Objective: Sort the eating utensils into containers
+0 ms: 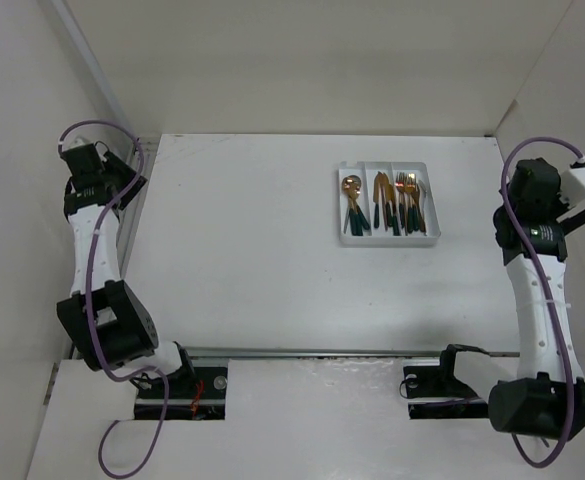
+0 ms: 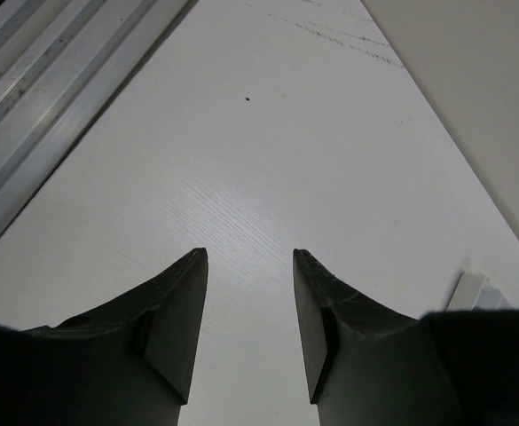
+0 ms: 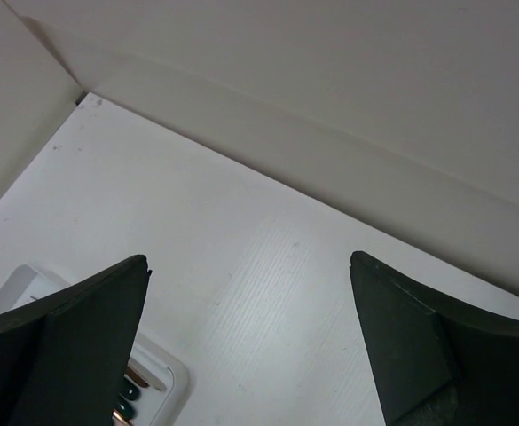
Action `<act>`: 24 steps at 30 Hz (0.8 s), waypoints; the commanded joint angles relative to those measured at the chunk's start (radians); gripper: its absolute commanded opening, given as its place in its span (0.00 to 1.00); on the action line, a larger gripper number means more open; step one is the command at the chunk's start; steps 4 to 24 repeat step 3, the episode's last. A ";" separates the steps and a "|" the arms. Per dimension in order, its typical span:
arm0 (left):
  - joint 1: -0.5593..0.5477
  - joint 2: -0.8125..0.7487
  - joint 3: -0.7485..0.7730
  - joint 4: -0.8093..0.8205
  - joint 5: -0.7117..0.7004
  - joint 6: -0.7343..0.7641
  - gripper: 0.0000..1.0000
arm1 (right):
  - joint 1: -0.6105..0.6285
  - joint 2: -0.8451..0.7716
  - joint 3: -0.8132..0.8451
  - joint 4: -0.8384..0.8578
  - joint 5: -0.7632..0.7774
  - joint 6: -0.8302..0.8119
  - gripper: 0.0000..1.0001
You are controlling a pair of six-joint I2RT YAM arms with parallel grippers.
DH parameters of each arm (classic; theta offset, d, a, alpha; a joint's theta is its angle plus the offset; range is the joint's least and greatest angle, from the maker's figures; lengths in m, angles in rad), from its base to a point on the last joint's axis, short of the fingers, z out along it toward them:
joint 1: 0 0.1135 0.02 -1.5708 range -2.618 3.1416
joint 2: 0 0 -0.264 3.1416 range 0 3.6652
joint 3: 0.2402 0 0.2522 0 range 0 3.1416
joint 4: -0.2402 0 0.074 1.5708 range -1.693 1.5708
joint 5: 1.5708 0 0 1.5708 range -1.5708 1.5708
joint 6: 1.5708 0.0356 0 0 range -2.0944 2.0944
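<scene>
A white three-compartment tray (image 1: 387,241) lies at the table's back right. Gold and copper utensils (image 1: 384,203) with dark green handles lie in all three compartments: spoons on the left, knives in the middle, forks on the right. My left gripper (image 2: 250,255) is open and empty, raised over bare table at the far left. My right gripper (image 3: 250,259) is wide open and empty at the right edge, to the right of the tray. A corner of the tray (image 3: 166,377) with utensil ends shows at the bottom left of the right wrist view.
White walls enclose the table (image 1: 252,260) on the left, back and right. A metal rail (image 2: 37,106) runs along the table edge by my left gripper. Both arm bases sit at the near edge.
</scene>
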 commanded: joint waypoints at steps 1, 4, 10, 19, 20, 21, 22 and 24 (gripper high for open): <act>0.003 -0.063 -0.016 0.023 0.018 -0.010 0.40 | 0.000 -0.025 0.030 0.017 -0.040 0.019 1.00; 0.003 -0.063 -0.016 0.023 0.018 -0.010 0.40 | 0.000 -0.054 0.021 0.029 -0.049 0.028 1.00; 0.003 -0.063 -0.016 0.023 0.018 -0.010 0.40 | 0.000 -0.054 0.021 0.029 -0.049 0.028 1.00; 0.003 -0.063 -0.016 0.023 0.018 -0.010 0.40 | 0.000 -0.054 0.021 0.029 -0.049 0.028 1.00; 0.003 -0.063 -0.016 0.023 0.018 -0.010 0.40 | 0.000 -0.054 0.021 0.029 -0.049 0.028 1.00; 0.003 -0.063 -0.016 0.023 0.018 -0.010 0.40 | 0.000 -0.054 0.021 0.029 -0.049 0.028 1.00; 0.003 -0.063 -0.016 0.023 0.018 -0.010 0.40 | 0.000 -0.054 0.021 0.029 -0.049 0.028 1.00; 0.003 -0.063 -0.016 0.023 0.018 -0.010 0.40 | 0.000 -0.054 0.021 0.029 -0.049 0.028 1.00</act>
